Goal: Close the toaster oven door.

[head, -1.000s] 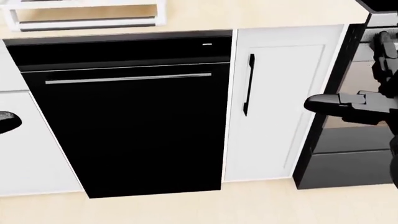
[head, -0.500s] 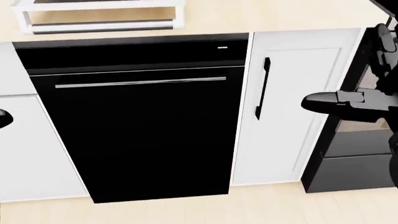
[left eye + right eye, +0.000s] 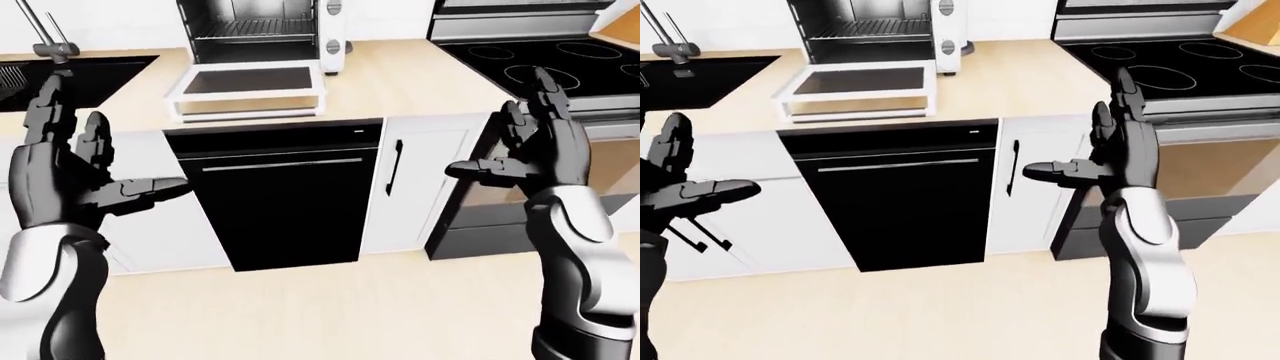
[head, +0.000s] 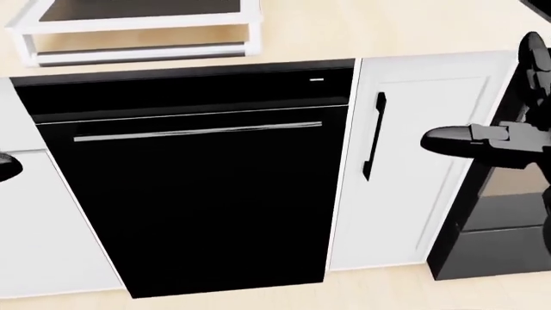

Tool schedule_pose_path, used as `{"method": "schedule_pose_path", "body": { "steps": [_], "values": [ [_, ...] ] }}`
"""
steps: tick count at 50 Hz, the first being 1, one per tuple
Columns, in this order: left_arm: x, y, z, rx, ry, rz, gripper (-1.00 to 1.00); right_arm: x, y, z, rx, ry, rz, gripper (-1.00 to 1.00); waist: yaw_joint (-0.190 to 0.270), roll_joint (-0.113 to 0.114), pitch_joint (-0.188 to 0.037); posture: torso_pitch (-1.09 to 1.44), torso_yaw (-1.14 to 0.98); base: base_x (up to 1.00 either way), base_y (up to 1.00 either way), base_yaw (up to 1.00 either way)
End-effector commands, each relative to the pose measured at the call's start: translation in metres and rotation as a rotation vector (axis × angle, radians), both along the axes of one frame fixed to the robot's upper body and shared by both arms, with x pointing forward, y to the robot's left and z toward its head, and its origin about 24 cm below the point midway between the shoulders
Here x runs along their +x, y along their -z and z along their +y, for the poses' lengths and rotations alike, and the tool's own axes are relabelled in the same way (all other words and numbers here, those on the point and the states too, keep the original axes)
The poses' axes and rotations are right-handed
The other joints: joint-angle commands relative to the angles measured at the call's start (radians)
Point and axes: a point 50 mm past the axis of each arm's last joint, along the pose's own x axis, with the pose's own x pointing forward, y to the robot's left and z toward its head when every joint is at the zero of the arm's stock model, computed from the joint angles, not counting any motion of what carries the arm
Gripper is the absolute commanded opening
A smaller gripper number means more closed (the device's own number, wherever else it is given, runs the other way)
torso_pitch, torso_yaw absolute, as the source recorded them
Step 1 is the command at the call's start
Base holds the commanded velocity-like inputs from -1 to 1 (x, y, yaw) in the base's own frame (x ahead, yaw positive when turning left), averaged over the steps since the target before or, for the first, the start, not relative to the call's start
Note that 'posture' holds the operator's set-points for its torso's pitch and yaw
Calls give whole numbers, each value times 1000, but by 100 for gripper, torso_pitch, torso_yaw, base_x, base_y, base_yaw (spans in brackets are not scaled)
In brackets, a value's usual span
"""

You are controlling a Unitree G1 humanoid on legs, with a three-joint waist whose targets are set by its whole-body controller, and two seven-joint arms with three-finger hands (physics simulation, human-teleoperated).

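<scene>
Left hand (image 3: 60, 169) raised at left of left-eye view, fingers spread, holding nothing. Right hand (image 3: 535, 146) raised at right, fingers spread, thumb out, empty.

Below and between hands: black dishwasher (image 3: 280, 199), white cabinet door (image 3: 420, 184) beside it.

Beyond, on light wood counter (image 3: 400, 82): toaster oven (image 3: 262, 30), toaster oven door (image 3: 250, 90) dropped flat, just short of counter edge.

Risk: both hands well apart from door; reach from here likely falls short, or fingers strike door underside off-centre.

Cooktop (image 3: 550, 64) right, sink (image 3: 70, 79) left.

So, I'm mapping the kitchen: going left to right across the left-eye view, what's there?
Left hand → dishwasher → white cabinet door → right hand.
</scene>
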Motion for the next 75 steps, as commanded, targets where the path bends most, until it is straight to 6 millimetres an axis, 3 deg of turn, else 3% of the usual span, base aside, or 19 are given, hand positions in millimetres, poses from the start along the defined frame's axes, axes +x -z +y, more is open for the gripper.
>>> {"method": "schedule_pose_path", "body": {
  "steps": [1,7,12,14,23,24,28,33,36,37,38,51,59,62,64,65,66,68,75],
  "values": [
    [-5,-15,2,32,-15,-74,100,-2,-15,4,-20,-15,-71,100,8,-17,-21,0,0,16,14,0],
    [-6,-16,2,31,-15,-75,100,-3,-15,5,-20,-16,-71,100,-4,33,-14,0,0,16,14,0],
    [-6,-17,2,28,-13,-76,100,-2,-15,5,-20,-18,-67,100,-18,130,-44,0,0,17,19,0],
    [-6,-18,2,28,-14,-78,100,-2,-16,5,-16,-19,-66,100,-8,116,-19,0,0,17,26,0],
    [-5,-19,1,31,-13,-81,100,-2,-18,4,-12,-16,-69,100,9,-26,-20,0,0,17,29,0],
    [-5,-19,1,30,-13,-81,100,-3,-18,4,-13,-17,-69,100,-2,10,-22,0,0,16,28,0],
    [-5,-20,1,30,-12,-82,100,-3,-18,5,-14,-17,-69,100,-2,-12,-37,0,0,17,29,0],
    [-6,-20,1,29,-13,-83,100,-3,-18,4,-14,-17,-69,100,-12,53,-17,0,0,17,28,0],
    [-6,-20,2,29,-15,-81,100,-3,-19,4,-9,-16,-71,100,-17,156,-69,0,0,17,28,0],
    [-6,-19,2,29,-14,-80,100,-4,-19,4,-11,-17,-73,100,-3,114,-30,0,0,16,27,0],
    [-6,-19,2,30,-14,-81,100,-4,-19,4,-10,-16,-72,100,-1,122,-18,0,0,16,27,0],
    [-7,-20,2,33,-15,-81,100,-4,-21,3,-11,-15,-76,100,14,-13,-30,0,0,17,19,0],
    [-7,-19,2,33,-14,-81,100,-4,-21,3,-11,-15,-77,100,-1,25,-24,0,0,17,9,0],
    [-7,-20,2,32,-14,-83,100,-4,-21,3,-10,-14,-77,100,-9,72,-14,0,0,17,8,0],
    [-7,-20,2,33,-14,-82,100,-4,-21,3,-8,-13,-75,100,-6,146,-39,0,0,17,5,0],
    [-7,-20,2,33,-14,-84,100,-4,-21,3,-8,-13,-76,100,1,99,-21,0,0,16,2,0],
    [-7,-21,2,34,-14,-84,100,-4,-21,2,-9,-12,-77,100,-3,119,-23,0,0,17,2,0],
    [-6,-20,1,33,-12,-83,100,-4,-22,2,-9,-9,-80,100,8,108,-32,0,0,16,0,0],
    [-6,-22,1,32,-11,-87,100,-4,-24,1,-7,-7,-84,100,16,39,-20,0,0,17,0,0]
  ]
}}
